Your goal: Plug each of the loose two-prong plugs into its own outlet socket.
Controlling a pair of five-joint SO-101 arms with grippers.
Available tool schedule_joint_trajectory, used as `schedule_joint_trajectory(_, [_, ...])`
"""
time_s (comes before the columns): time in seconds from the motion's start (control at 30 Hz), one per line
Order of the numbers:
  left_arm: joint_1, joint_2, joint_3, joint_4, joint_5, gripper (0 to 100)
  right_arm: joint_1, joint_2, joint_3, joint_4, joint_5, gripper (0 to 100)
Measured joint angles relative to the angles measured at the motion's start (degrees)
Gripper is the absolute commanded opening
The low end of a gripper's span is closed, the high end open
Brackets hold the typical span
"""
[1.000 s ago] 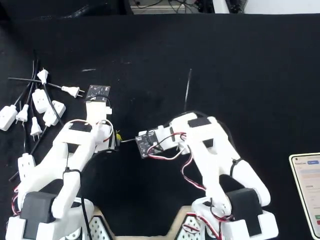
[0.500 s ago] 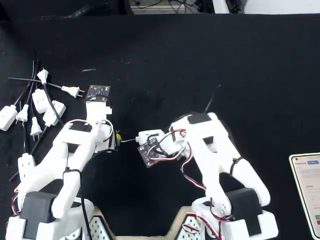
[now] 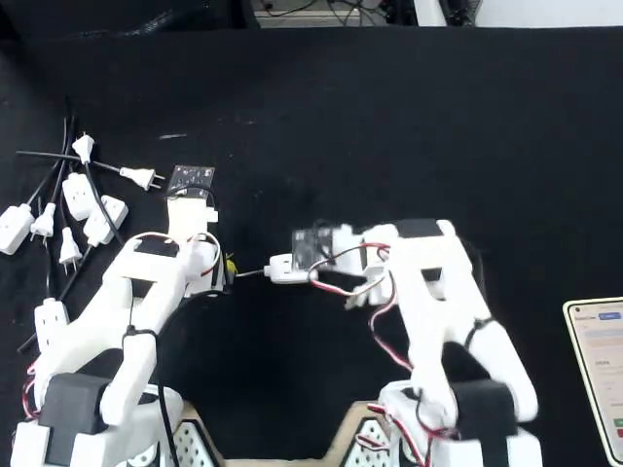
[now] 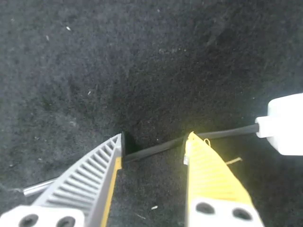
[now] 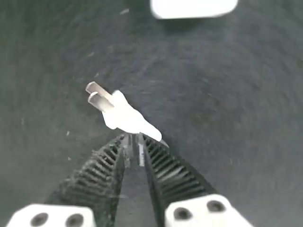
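While the black cloth table [image 3: 438, 117] carries the white outlet socket block [image 5: 194, 7], its thin black cord [image 4: 222, 134] lies between the spread-apart left gripper [image 4: 155, 139]. The right gripper [image 5: 135, 142], nearly closed, pinches the small white two-prong plug [image 5: 124, 116] by its tail, prongs aimed past the nearby socket.

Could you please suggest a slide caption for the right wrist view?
Right gripper clamps a white two-prong plug over black cloth, a white outlet socket beyond.

The black cloth worktop [image 3: 467, 126] carries white two-prong plugs [image 3: 142, 177] and outlet sockets [image 3: 78, 195] at left and a phone [image 3: 596, 375] at lower right.
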Motion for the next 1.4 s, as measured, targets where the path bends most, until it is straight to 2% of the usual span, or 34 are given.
schedule_joint_trajectory(0.1, [0.0,0.0,0.0,0.0,0.0,22,0.2,-3.7,2.0,0.0,-3.6,2.8])
schedule_joint_trajectory(0.27, [0.0,0.0,0.0,0.0,0.0,22,0.1,-6.2,5.7,0.0,-0.1,28.5])
schedule_joint_trajectory(0.33, [0.0,0.0,0.0,0.0,0.0,22,0.1,-6.2,6.3,0.0,0.6,31.9])
schedule_joint_trajectory(0.43, [0.0,0.0,0.0,0.0,0.0,22,0.1,-6.2,6.3,0.0,2.9,28.2])
schedule_joint_trajectory(0.53, [0.0,0.0,0.0,0.0,0.0,22,0.1,-6.2,6.3,0.0,8.6,24.2])
schedule_joint_trajectory(0.77, [0.0,0.0,0.0,0.0,0.0,22,0.1,-6.2,7.7,0.0,17.2,22.7])
schedule_joint_trajectory(1.13, [0.0,0.0,0.0,0.0,0.0,22,0.1,-6.3,12.1,-4.0,18.9,22.3])
schedule_joint_trajectory(1.4, [0.0,0.0,0.0,0.0,0.0,22,-0.1,-6.3,16.7,-12.8,18.6,7.0])
